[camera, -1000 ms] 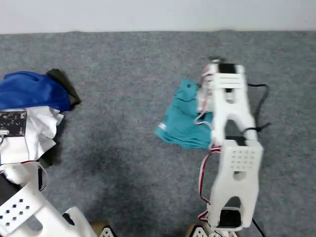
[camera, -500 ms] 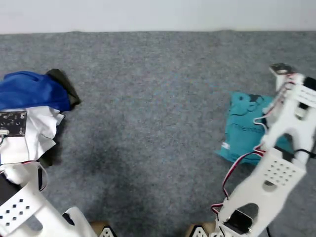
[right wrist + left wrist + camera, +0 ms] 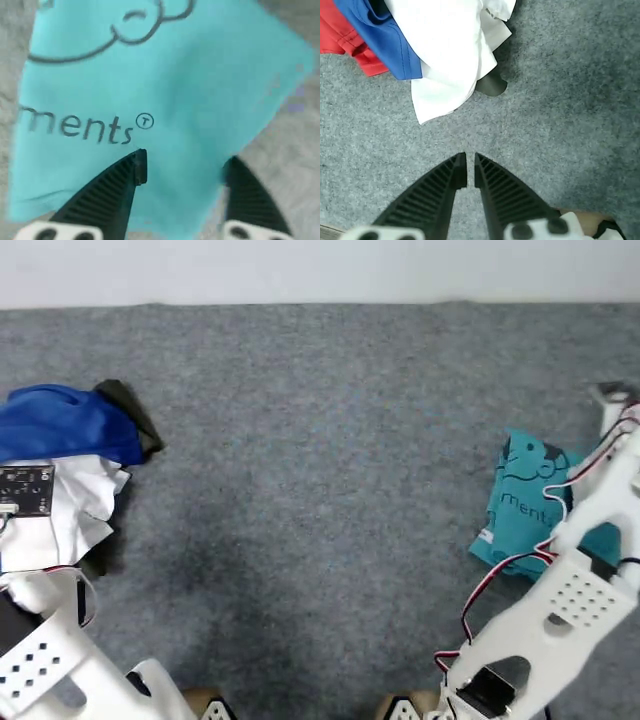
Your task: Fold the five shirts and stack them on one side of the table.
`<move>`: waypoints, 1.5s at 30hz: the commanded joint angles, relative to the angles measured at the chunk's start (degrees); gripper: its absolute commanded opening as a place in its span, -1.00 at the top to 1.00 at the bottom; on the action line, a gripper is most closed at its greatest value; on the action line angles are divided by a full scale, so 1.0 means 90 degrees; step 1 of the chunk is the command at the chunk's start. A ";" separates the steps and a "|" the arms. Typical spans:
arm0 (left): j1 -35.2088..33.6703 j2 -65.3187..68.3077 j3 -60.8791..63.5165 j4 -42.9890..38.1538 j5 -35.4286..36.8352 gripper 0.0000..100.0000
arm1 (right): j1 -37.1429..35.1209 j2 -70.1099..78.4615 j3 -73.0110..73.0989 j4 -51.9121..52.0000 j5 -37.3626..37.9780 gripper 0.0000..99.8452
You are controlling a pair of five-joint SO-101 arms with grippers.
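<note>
A folded teal shirt (image 3: 525, 502) with dark print lies on the grey carpet near the right edge. My right arm (image 3: 575, 585) stretches over its right side. In the right wrist view my right gripper (image 3: 185, 167) is open, and its black fingers (image 3: 131, 172) straddle the teal shirt (image 3: 150, 75) close above the cloth. At the far left lies a loose pile: a blue shirt (image 3: 60, 425), a white shirt (image 3: 75, 505) and a dark one (image 3: 130, 410). My left gripper (image 3: 470, 172) is shut and hovers over bare carpet short of the white shirt (image 3: 450, 55), the blue shirt (image 3: 375, 42) and a red shirt (image 3: 342, 37).
The grey carpet (image 3: 300, 490) covers the table, with a wide open stretch between the pile and the teal shirt. A white wall runs along the far edge. The left arm's base (image 3: 40, 660) sits at the front left corner.
The right arm swung from the middle to the right edge, and the teal shirt slid along with it. The pile and the left arm stayed put.
</note>
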 commanded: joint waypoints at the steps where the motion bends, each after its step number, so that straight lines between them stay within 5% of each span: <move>1: 0.0029 -0.0068 -0.0034 -0.0029 -0.0088 0.93 | -0.0103 -0.0737 -0.0742 0.0552 -0.0322 0.33; 4: 0.0029 -0.0078 -0.0034 -0.0020 -0.0088 0.93 | -0.0454 -0.0806 -0.0752 0.0884 -0.0322 0.51; 8: 0.0029 -0.0078 -0.0034 -0.0020 -0.0088 0.93 | -0.0835 -0.0728 -0.0488 0.0884 -0.0322 0.99; 24: 0.0029 -0.0078 -0.0034 -0.0020 -0.0049 0.93 | -0.2027 0.1167 0.0440 0.0884 -0.1143 0.98; 38: 0.0029 -0.0039 -0.0464 -0.0010 -0.0039 0.90 | -0.1451 -0.1802 0.0479 0.0913 -0.1162 0.98; 45: 0.0039 0.0127 -0.0796 -0.0254 -0.0117 0.70 | -0.1636 -0.3394 0.2129 0.0913 -0.1162 0.98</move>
